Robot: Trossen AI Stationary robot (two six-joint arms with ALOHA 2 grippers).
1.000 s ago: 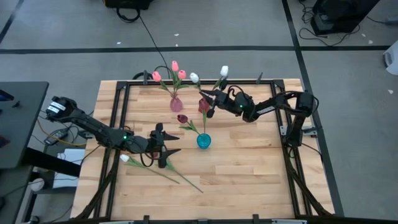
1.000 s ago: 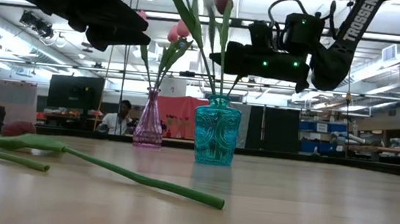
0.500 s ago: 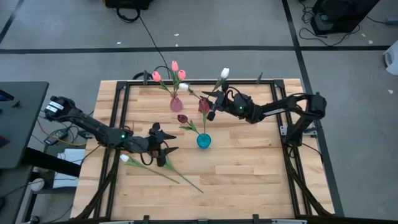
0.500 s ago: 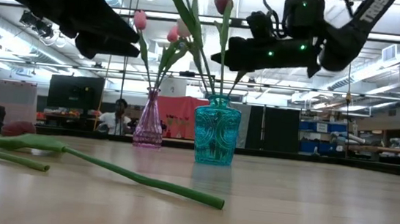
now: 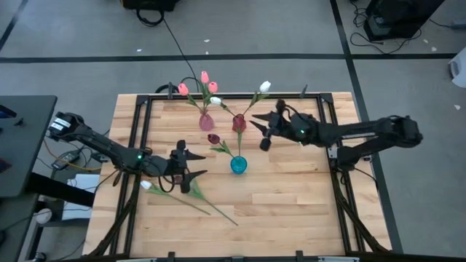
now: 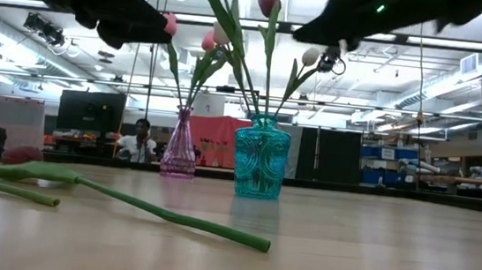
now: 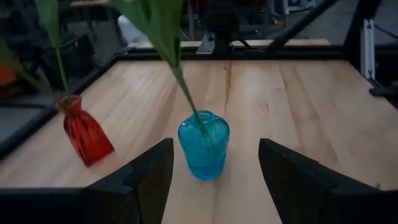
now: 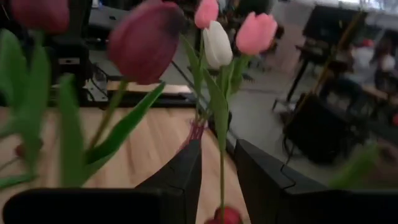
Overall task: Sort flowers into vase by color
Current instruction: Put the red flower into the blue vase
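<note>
The blue vase (image 5: 238, 165) (image 6: 261, 159) (image 7: 204, 146) holds two maroon flowers (image 5: 239, 122) (image 5: 213, 138) by their stems, and a red vase behind it holds a white one (image 6: 311, 56). The pink vase (image 5: 206, 121) (image 7: 84, 134) holds pink flowers (image 5: 204, 76). Another white flower (image 5: 215, 101) (image 8: 217, 43) leans beside the pink ones. Two flowers (image 5: 145, 185) (image 6: 128, 202) lie flat on the wood at the near left. My left gripper (image 5: 195, 164) (image 7: 214, 149) hovers open, left of the blue vase. My right gripper (image 5: 261, 132) (image 8: 217, 180) hangs high, right of the flowers, its fingers a narrow gap apart and holding nothing.
A black frame rail (image 5: 218, 95) runs around the tabletop. Bare wood (image 5: 298, 196) lies to the near right. A person (image 6: 141, 139) sits in the room beyond the far edge.
My right gripper has drawn back toward the table's right edge and risen, away from the flowers. The white flower that stood by its fingertips has tipped over toward the pink vase and stays there.
</note>
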